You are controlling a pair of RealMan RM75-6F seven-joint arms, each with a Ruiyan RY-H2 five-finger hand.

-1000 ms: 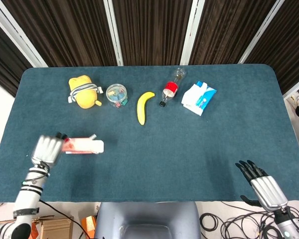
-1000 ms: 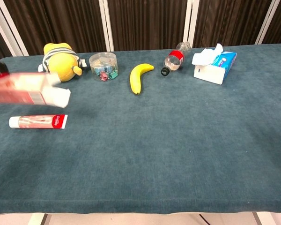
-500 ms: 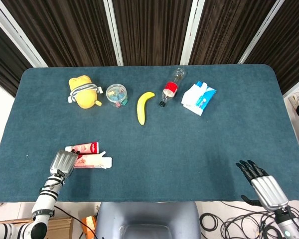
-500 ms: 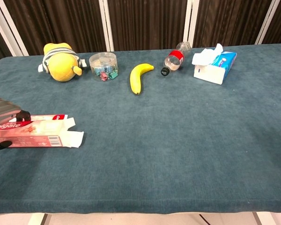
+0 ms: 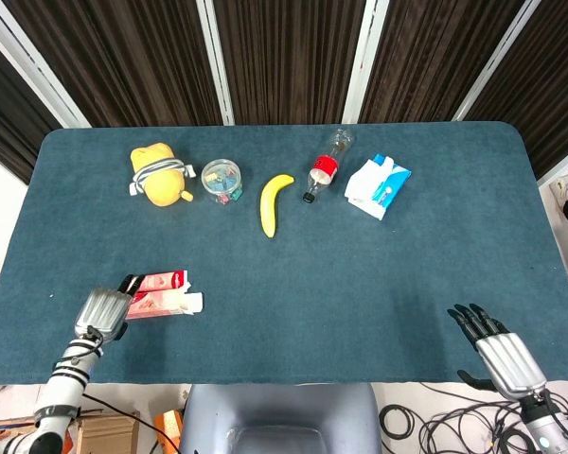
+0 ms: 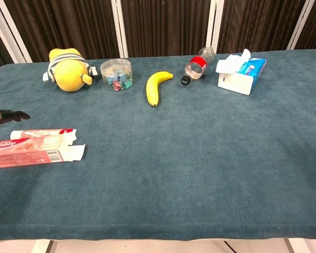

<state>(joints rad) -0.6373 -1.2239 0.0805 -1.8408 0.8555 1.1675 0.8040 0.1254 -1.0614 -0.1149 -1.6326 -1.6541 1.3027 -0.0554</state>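
Observation:
A red and white toothpaste box (image 5: 168,303) (image 6: 34,152) lies flat near the table's front left, its end flaps open. A toothpaste tube (image 5: 161,281) (image 6: 43,133) lies just behind it. My left hand (image 5: 102,310) is at the box's left end and touches it. In the chest view only a dark fingertip (image 6: 9,113) shows at the left edge, raised above the box, so the grip is unclear. My right hand (image 5: 497,348) hovers past the front right edge with its fingers spread, holding nothing.
Along the back stand a yellow plush toy (image 5: 158,174), a clear jar of clips (image 5: 221,180), a banana (image 5: 273,203), a lying bottle with a red label (image 5: 324,167) and a tissue pack (image 5: 379,185).
My left hand brought the box down from the air to the table in front of the tube, then drew back left. Its fingertip now sits higher above the box. The right hand stayed still.

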